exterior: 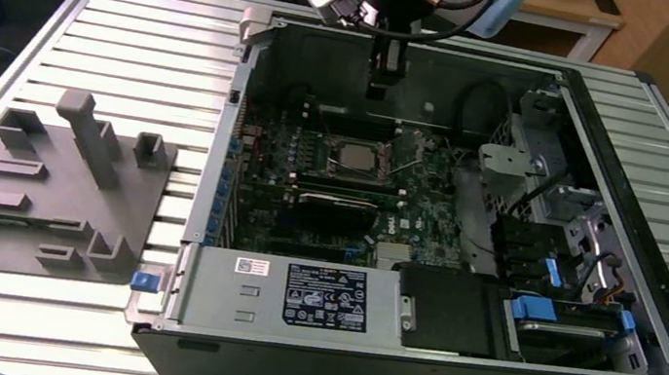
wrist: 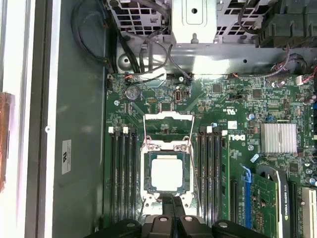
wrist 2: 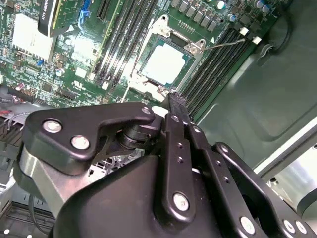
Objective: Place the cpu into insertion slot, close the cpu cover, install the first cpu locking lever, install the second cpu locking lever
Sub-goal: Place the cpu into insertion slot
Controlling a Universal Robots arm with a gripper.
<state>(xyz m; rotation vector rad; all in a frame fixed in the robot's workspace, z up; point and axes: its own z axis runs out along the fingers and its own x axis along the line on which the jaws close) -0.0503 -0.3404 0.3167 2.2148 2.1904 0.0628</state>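
Though hanging beside the square silver-rimmed insertion slot (wrist: 145,173), grips nothing between clenched jaws, with the flat silver-grey cpu (wrist: 167,172) already seated under the thin windowed metal cpu cover (wrist: 167,147).

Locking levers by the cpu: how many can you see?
2. One lever juts from a corner of the cpu toward the case wall; the other lever from the opposite corner.

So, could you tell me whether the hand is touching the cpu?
Apart. In the exterior view the hand hangs well above the cpu, board visible between.
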